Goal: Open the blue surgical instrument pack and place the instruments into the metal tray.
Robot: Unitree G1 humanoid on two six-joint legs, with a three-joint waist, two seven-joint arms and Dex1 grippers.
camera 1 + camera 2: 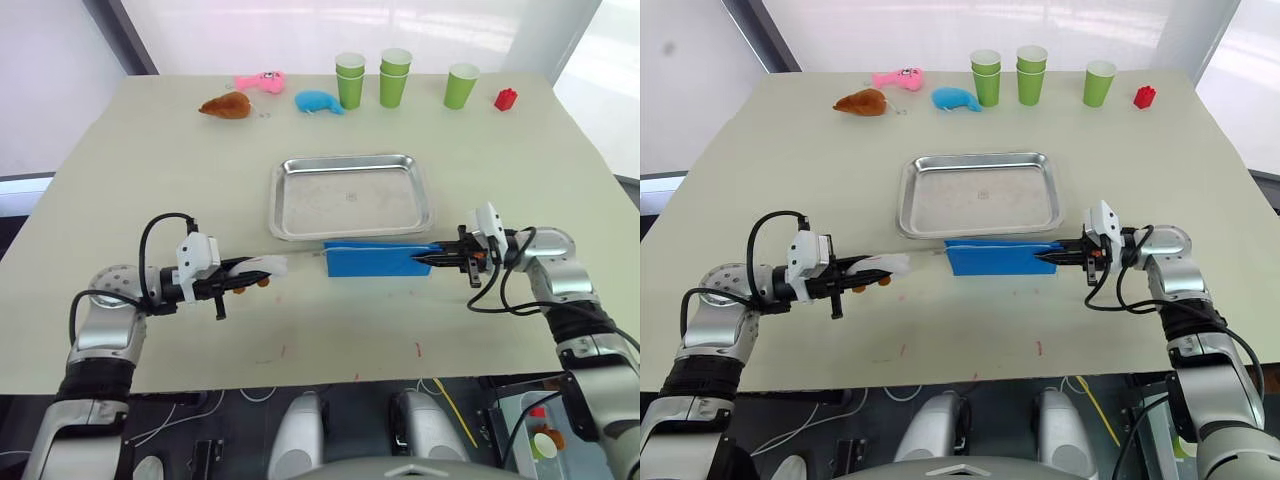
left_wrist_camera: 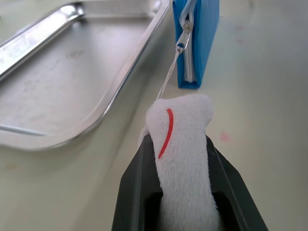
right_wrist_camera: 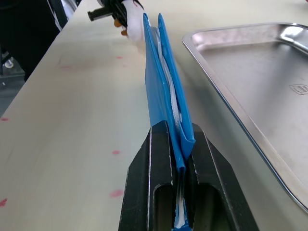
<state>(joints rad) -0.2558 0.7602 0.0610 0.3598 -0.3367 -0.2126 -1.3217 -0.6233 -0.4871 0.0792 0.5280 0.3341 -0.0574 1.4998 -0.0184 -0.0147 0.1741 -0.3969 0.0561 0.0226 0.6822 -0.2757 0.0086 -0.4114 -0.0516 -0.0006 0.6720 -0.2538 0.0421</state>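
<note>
The blue pack [image 1: 378, 259], lying at 6 o'clock of the empty tray [image 1: 350, 195], is unzipped nearly all the way: the right gripper [image 1: 432, 259] pinches its end and the left gripper [image 1: 262, 270] pinches its white pull tag [image 2: 180, 139].

No words or numbers can be read anywhere. The metal tray [image 3: 269, 82] has a small stamped mark on its floor, maybe letters, but it is too tiny to read. The white plush tag [image 2: 180, 159] has a red curved line.
</note>
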